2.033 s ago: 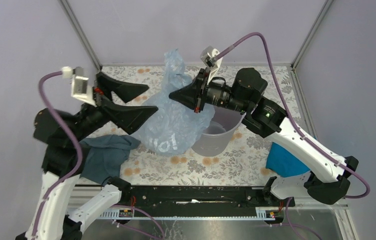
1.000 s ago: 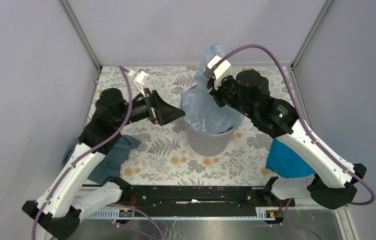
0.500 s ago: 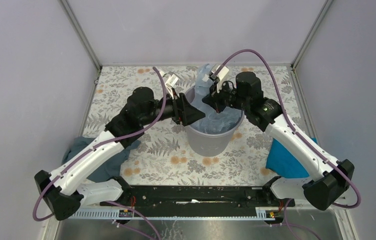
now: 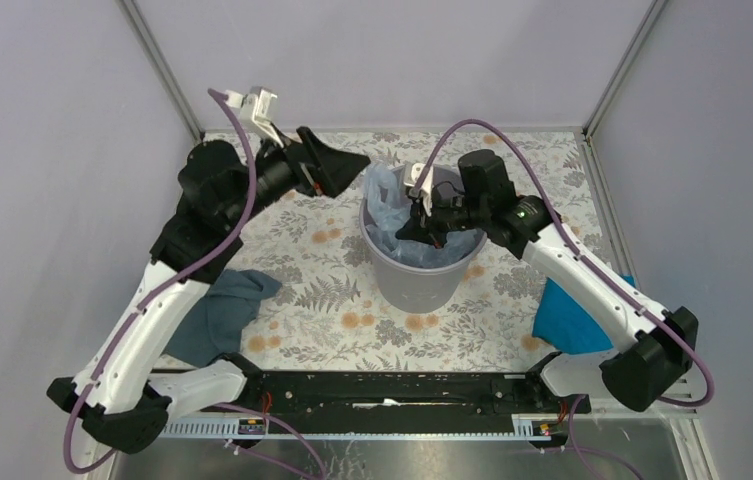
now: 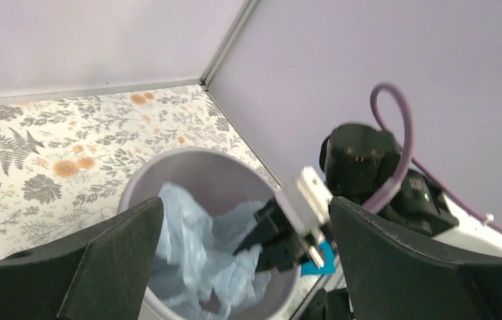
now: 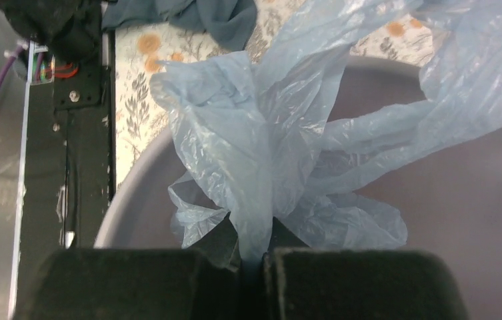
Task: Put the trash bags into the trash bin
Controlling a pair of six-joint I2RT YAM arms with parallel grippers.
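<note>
The light-grey trash bin (image 4: 422, 275) stands mid-table. The pale-blue trash bag (image 4: 387, 210) is crumpled inside it, with one edge draped at the rim's far left. My right gripper (image 4: 414, 228) reaches into the bin's mouth from the right. In the right wrist view it (image 6: 256, 257) is shut on a twisted neck of the bag (image 6: 268, 147), with the bin wall (image 6: 448, 220) behind. My left gripper (image 4: 352, 170) hovers open and empty above the bin's left rim. From its wrist view, the left gripper (image 5: 245, 207) looks down on the bag (image 5: 188, 240) and bin rim (image 5: 188, 155).
A dark teal-grey cloth (image 4: 222, 310) lies at the near left under the left arm. A bright blue cloth (image 4: 567, 315) lies at the near right under the right arm. Purple walls with metal posts close in the floral table (image 4: 512, 310). A black rail (image 4: 392, 385) runs along the near edge.
The right gripper has carried the bag down into the bin, and most of the bag has sunk below the rim. The left gripper has pulled up and back to the left, away from the bin, with its jaws wide.
</note>
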